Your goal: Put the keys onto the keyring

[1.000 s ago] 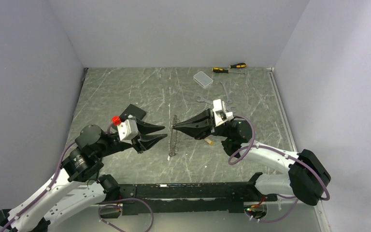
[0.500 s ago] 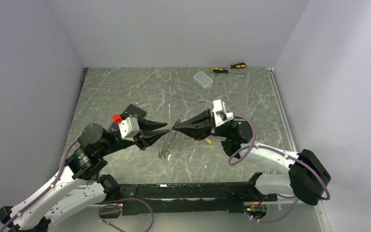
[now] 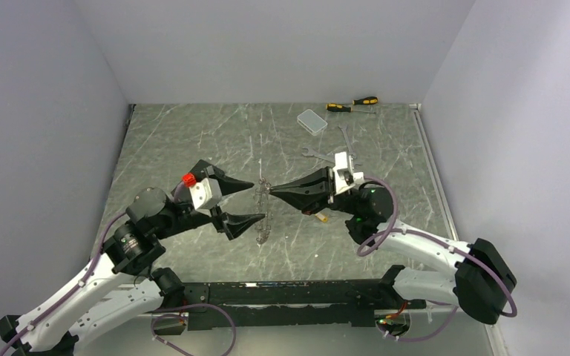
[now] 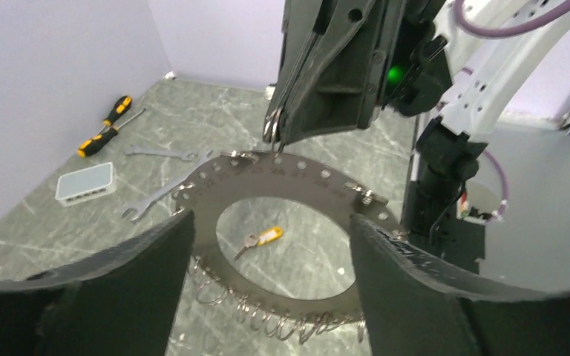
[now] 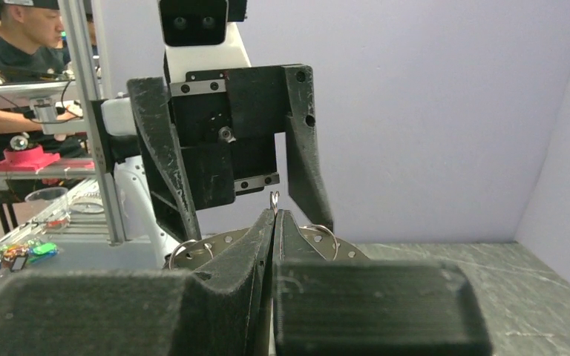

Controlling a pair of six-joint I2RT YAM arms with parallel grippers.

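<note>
The keyring (image 3: 262, 213) is a flat metal ring with holes and several small wire loops; it hangs in the air above the table's middle. My right gripper (image 3: 272, 192) is shut on a small loop (image 5: 274, 199) at its upper rim, with the fingertips (image 5: 274, 215) pressed together. My left gripper (image 3: 258, 201) is open, its fingertips pointing at the keyring's flat face, not touching it. In the left wrist view the keyring (image 4: 297, 174) fills the gap of that gripper (image 4: 271, 222). The yellow-headed key (image 4: 261, 239) lies on the table beyond the ring, under my right gripper (image 3: 320, 217).
Two yellow-and-black screwdrivers (image 3: 352, 104), a clear plastic box (image 3: 312, 121) and silver wrenches (image 3: 320, 154) lie at the back right. They also show in the left wrist view: screwdrivers (image 4: 107, 122), box (image 4: 84, 183), wrench (image 4: 162, 196).
My left gripper has opened wider beside the keyring. The keyring tilted down briefly and hangs upright again. My right gripper stays shut on it.
</note>
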